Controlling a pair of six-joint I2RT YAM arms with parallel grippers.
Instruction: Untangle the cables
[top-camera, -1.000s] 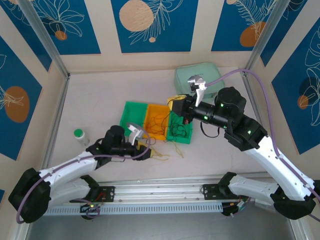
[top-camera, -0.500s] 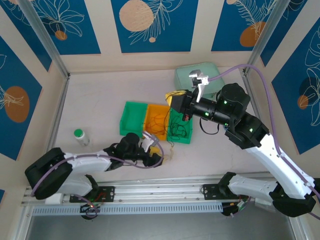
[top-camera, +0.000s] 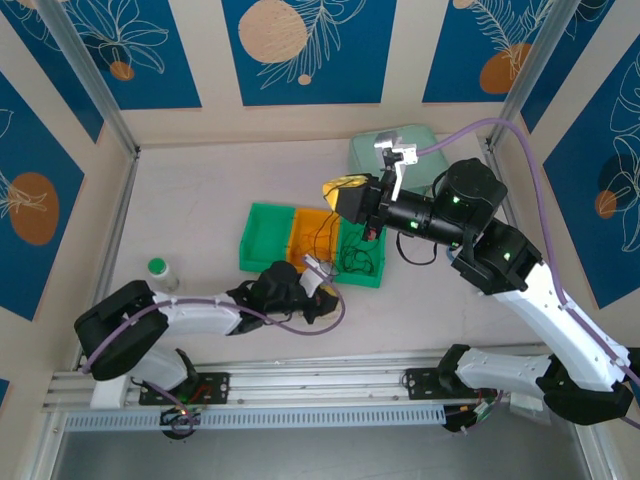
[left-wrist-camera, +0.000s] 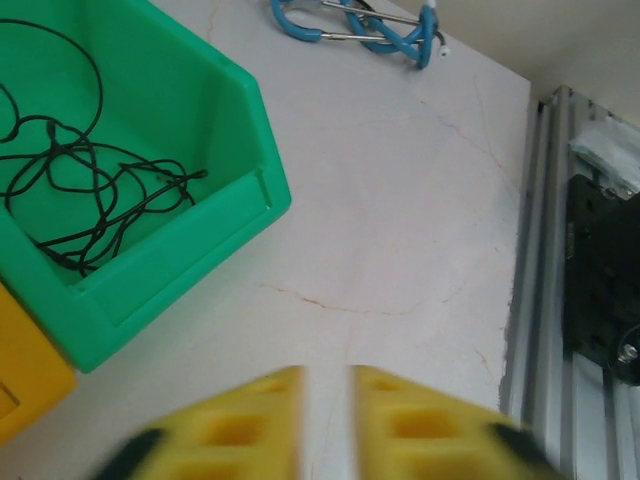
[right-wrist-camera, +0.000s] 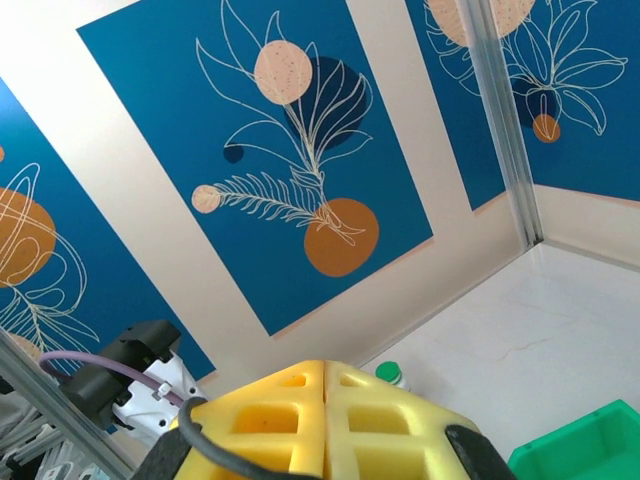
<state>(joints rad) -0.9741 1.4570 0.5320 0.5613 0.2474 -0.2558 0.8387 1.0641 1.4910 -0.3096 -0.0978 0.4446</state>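
Black cables (left-wrist-camera: 90, 200) lie tangled in a green bin (left-wrist-camera: 230, 150) at the upper left of the left wrist view. From above they show as black cables (top-camera: 352, 262) in the right-hand green bin (top-camera: 372, 275). My right gripper (top-camera: 340, 192) hangs raised above the bins. It is shut, and a black strand (right-wrist-camera: 185, 432) wraps its left finger and trails down toward the bins. My left gripper (top-camera: 322, 298) hangs low over the table in front of the bins. Its yellow fingers (left-wrist-camera: 250, 420) stand almost together, and I see nothing between them; the left gripper (left-wrist-camera: 325, 375) is blurred.
An orange bin (top-camera: 312, 222) and a second green bin (top-camera: 262, 232) stand left of the cable bin. A pale green box (top-camera: 400, 155) sits at the back. A green-capped bottle (top-camera: 158, 270) stands far left. A blue looped tool (left-wrist-camera: 360, 20) lies beyond. The aluminium rail (left-wrist-camera: 540, 250) runs along the near edge.
My left arm dropped low and reached right along the table to where pale yellow strands lay, and its jaws closed. My right gripper rose and shifted left, still shut.
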